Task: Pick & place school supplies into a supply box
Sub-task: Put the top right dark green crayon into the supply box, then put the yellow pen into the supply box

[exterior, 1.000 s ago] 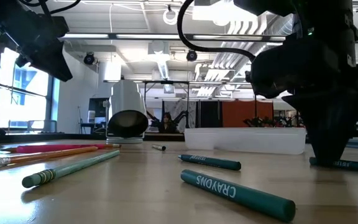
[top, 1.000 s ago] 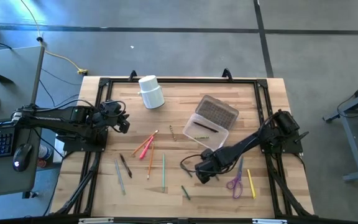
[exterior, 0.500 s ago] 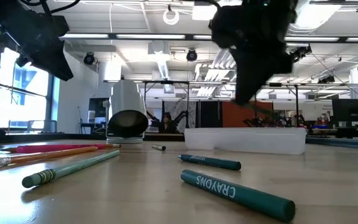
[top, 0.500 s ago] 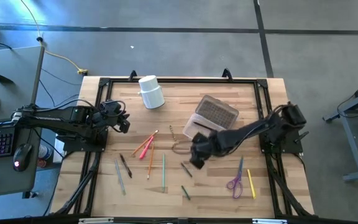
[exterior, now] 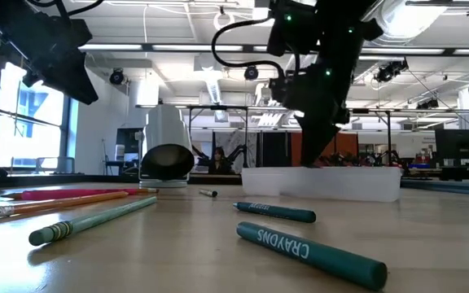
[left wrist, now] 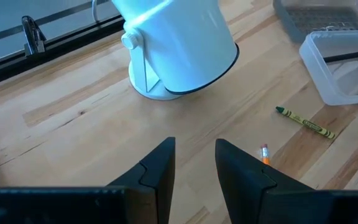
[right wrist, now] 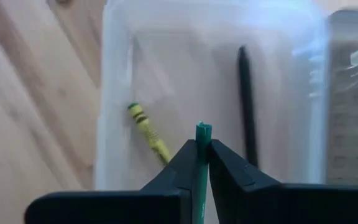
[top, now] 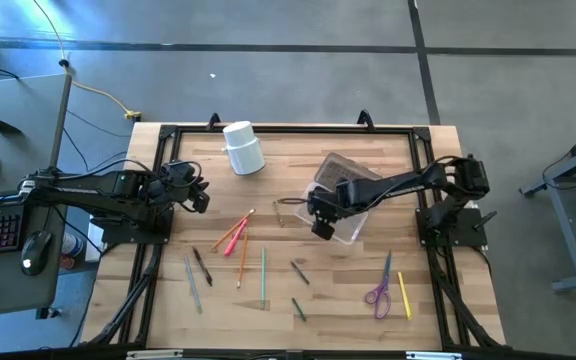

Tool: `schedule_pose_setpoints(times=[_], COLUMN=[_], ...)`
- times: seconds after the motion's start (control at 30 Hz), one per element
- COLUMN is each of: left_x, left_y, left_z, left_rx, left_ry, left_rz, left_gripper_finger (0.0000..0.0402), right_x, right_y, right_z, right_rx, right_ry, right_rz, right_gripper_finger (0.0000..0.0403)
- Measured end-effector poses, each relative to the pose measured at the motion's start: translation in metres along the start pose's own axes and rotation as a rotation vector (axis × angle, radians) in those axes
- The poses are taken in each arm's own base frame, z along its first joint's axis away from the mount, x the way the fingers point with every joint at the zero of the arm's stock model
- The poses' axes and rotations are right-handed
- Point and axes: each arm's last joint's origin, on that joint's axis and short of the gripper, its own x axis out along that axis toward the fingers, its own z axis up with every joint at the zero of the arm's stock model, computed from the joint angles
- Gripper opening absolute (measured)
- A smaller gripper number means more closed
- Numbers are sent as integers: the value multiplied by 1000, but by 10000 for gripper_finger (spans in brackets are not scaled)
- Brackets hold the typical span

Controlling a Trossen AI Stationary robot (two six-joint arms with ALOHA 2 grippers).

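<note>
Box [top: 346,218]: clear, lying right of the table's [top: 168,310] middle, its dark panel [top: 349,178] toward the far edge. I count two items inside: a yellow crayon [right wrist: 148,133] and a dark pen [right wrist: 247,104].

Right gripper [top: 322,224]: over the box's near end, fingers [right wrist: 234,168] clamped on a green crayon [right wrist: 202,163] whose tip stands up between them, above the box's interior.

Left gripper [left wrist: 193,163]: raised near the table's left edge, fingers parted, nothing between them.

White cup [top: 243,148]: on its side near the far edge, mouth toward the near side; I cannot see into it.

Loose on the table:
- green crayon [left wrist: 304,122] just outside the box;
- red and orange pencils [top: 234,234] left of middle;
- more pencils and crayons [top: 262,274] toward the near edge;
- purple scissors [top: 379,288] and yellow marker [top: 404,295] near the near right corner.
</note>
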Motion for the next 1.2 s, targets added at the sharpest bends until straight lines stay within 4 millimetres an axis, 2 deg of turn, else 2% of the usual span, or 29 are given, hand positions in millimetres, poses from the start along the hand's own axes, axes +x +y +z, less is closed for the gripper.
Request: schedule_pose_setpoints(times=[0.1, 0.37, 0.5, 0.67, 0.87, 1.07, 1.2], left_x=[0, 0, 0, 2, 10, 22, 29], left_y=[0, 0, -1, -4, -12, -20, -24], left_z=[0, 0, -1, -4, -7, -11, -14], left_rx=[0, 1, 2, 8, 43, 84, 105], left_ry=[0, 1, 42, 115, 202, 254, 285], left_rz=[0, 0, -41, -99, -100, -49, -18], left_gripper_finger=[150, 150, 150, 150, 150, 150, 150], right_x=[1, -1, -10, -32, -47, -60, -70], right_y=[-4, -6, -1, 10, 39, 79, 104], right_z=[1, 1, 2, -6, -31, -71, -96], right_rx=[16, 6, 55, 94, 221, 318, 404], right_ry=[32, 48, 118, 255, 419, 569, 592], right_rz=[40, 17, 76, 45, 87, 123, 108], right_gripper_finger=[36, 96, 107, 104, 103, 102, 102])
